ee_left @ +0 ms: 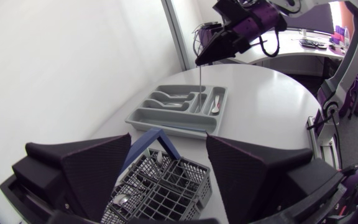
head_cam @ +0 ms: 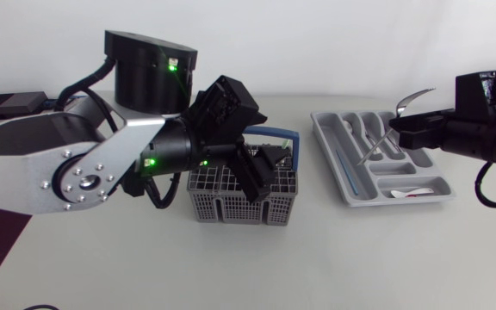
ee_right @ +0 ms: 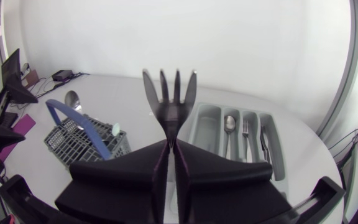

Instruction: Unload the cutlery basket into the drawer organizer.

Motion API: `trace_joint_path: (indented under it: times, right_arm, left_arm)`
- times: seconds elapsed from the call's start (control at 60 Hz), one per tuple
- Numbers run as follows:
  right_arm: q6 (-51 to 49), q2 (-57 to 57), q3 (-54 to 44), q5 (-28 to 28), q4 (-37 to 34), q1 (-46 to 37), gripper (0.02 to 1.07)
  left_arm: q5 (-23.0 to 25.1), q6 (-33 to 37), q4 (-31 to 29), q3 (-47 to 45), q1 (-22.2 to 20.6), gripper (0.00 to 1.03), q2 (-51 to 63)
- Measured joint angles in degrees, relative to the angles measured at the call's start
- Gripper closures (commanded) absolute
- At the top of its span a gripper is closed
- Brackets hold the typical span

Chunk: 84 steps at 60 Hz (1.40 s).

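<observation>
The grey cutlery basket (head_cam: 231, 202) with a blue handle (head_cam: 275, 133) stands mid-table. My left gripper (head_cam: 263, 176) hangs open right over it, fingers wide apart above the compartments (ee_left: 166, 193). Several pieces remain inside, including a spoon (ee_right: 73, 99). To the right lies the grey drawer organizer (head_cam: 344, 176) with spoons, forks and knives in its slots. My right gripper (head_cam: 394, 129) is shut on a metal fork (ee_right: 169, 99) above the organizer's left part. The fork's tines point up and away, and its handle (ee_left: 202, 78) hangs down over a slot.
A small white spoon (head_cam: 407, 191) lies in the organizer's crosswise front compartment. A dark flat device (head_cam: 7, 105) sits at the table's far left. Bare tabletop stretches in front of the basket and the organizer.
</observation>
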Motion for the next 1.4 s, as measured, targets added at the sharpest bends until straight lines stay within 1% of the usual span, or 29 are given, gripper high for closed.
trace_joint_path:
  times: [0.083, 0.217, 0.417, 0.5, 0.65, 0.817, 1.083, 1.267, 1.4]
  right_arm:
    - [-1.46, 5.25, 3.21, -0.42, -0.02, -2.73, 1.02]
    - [-4.02, 15.10, 10.99, -0.35, -0.85, -6.23, 1.02]
    - [-7.13, 28.24, 24.00, 2.05, -4.96, -9.11, 1.02]
    - [-8.28, 33.55, 29.03, 3.43, -7.45, -9.51, 1.02]
    - [-10.25, 43.36, 40.79, 5.38, -14.36, -10.36, 1.02]
    - [-11.34, 49.90, 49.35, 6.91, -18.03, -10.73, 1.02]
    - [-11.56, 57.70, 57.09, 9.60, -24.59, -10.69, 1.02]
    - [-11.54, 60.35, 60.02, 10.10, -25.94, -10.38, 1.02]
    - [-11.30, 61.77, 60.17, 10.25, -26.12, -9.75, 1.02]
  left_arm:
    - [-0.02, 0.00, -0.24, 0.00, 0.00, 0.07, 0.00]
    - [-0.02, 0.04, -0.42, 0.00, 0.07, 0.07, 0.00]
    - [-0.02, 0.44, -0.87, 0.00, 0.77, 0.07, -0.04]
    - [-0.02, 0.48, -1.05, 0.00, 0.90, 0.07, -0.07]
    - [-0.04, 1.09, -1.68, 0.00, 1.66, 0.07, -0.07]
    - [-0.02, 1.77, -1.88, 0.00, 1.66, 0.07, -0.26]
    - [-0.02, 1.97, -1.90, 0.00, 1.99, 0.07, -0.37]
    - [-0.02, 1.97, -1.90, 0.00, 1.99, 0.07, -0.37]
    - [-0.02, 1.97, -1.90, 0.00, 1.97, 0.07, -0.37]
